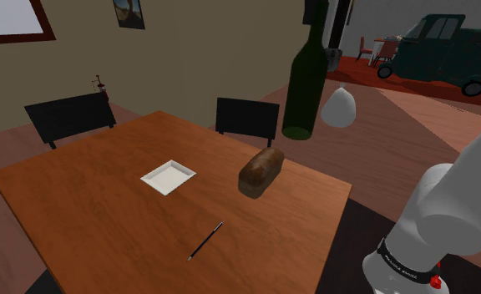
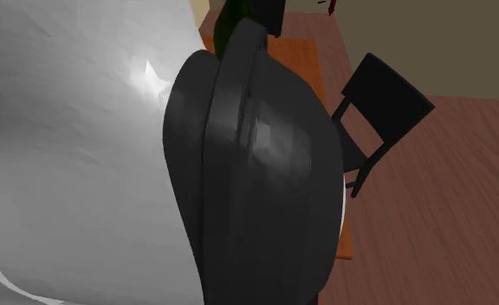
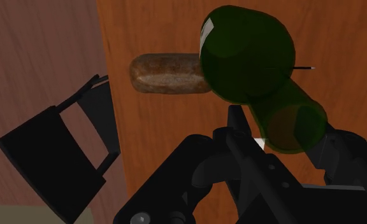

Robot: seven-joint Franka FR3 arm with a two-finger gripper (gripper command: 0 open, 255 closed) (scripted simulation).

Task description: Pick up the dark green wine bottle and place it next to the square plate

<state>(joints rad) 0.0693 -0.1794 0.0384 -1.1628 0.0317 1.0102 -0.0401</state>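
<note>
The dark green wine bottle hangs upright in the air above the far right part of the wooden table. My gripper is shut on its neck at the shoulder view's top edge. In the wrist view the bottle points away from the hand, its neck clasped in my gripper between the black fingers. The white square plate lies flat near the table's middle, well to the left of and below the bottle. A sliver of the bottle shows behind the arm in the second exterior view.
A brown bread loaf lies on the table below the bottle, right of the plate. A dark pen lies nearer the front edge. Two black chairs stand at the far side. The arm's dark joint blocks most of the second exterior view.
</note>
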